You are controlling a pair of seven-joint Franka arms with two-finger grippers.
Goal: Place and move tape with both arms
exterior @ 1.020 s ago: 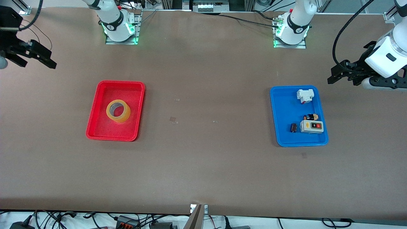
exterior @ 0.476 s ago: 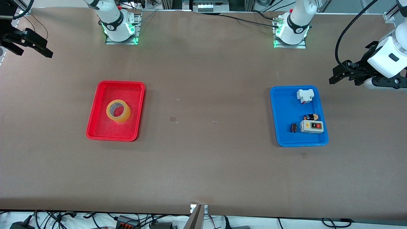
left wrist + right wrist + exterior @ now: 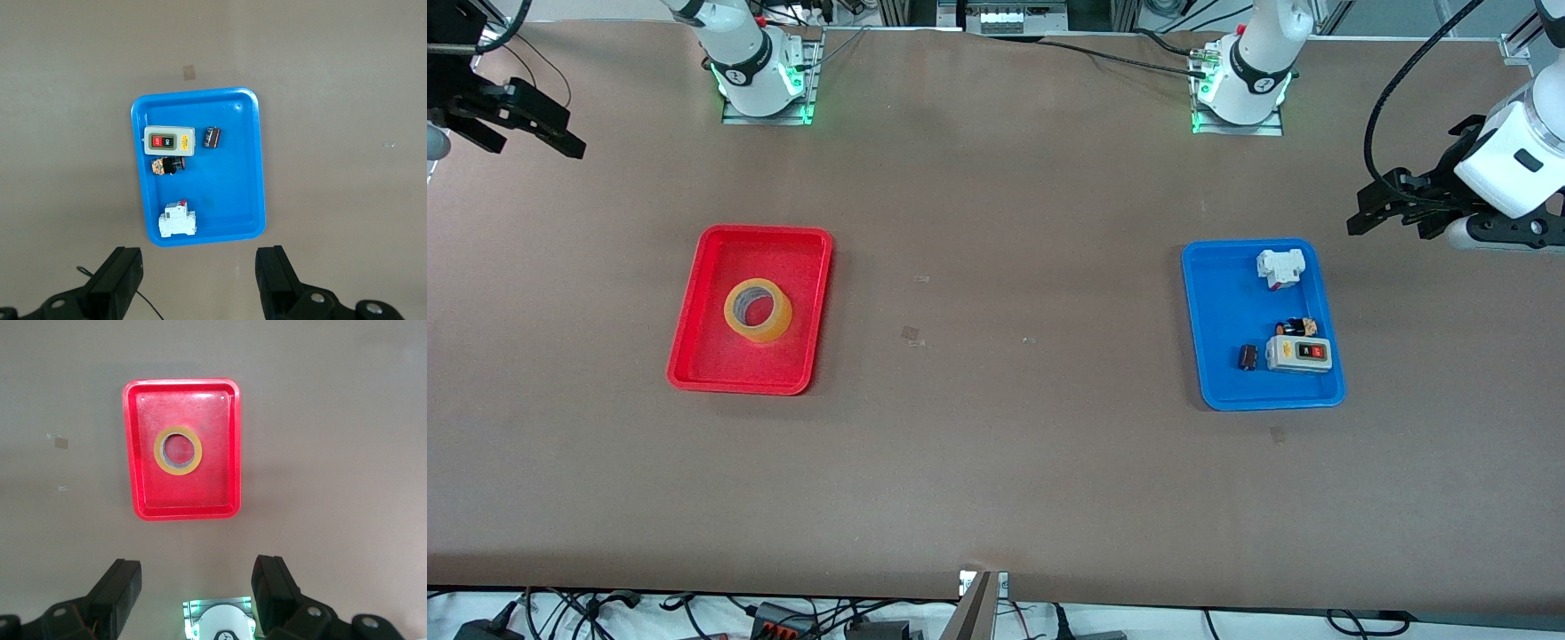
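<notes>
We see the tape (image 3: 758,310) lying flat, hole up, in the middle of the red tray (image 3: 694,356) toward the right arm's end of the tabletop (image 3: 996,462). On the front view's clock face the tray sits at about nine o'clock from the table's centre and the blue tray (image 3: 1214,382) at three.

The right gripper (image 3: 511,124) hangs high over the bare tabletop at roughly ten o'clock from the red tray. Its fingers (image 3: 117,593) are spread as wide as they go and hold nothing. The left gripper (image 3: 1387,206) hovers at about two o'clock from the blue tray, fingers (image 3: 117,277) likewise fully apart and empty.

We judge both arms are parked clear so each wrist camera looks straight down on its tray; lying flat, the roll offers its rim for a grasp from above.

The blue tray carries a grey switch box (image 3: 1299,353), a white breaker (image 3: 1280,266) and a small dark part (image 3: 1248,357).

Against a second ago, the right gripper has drawn back toward the table's edge, the left gripper has shifted only slightly, and the tape and both trays have not moved.
</notes>
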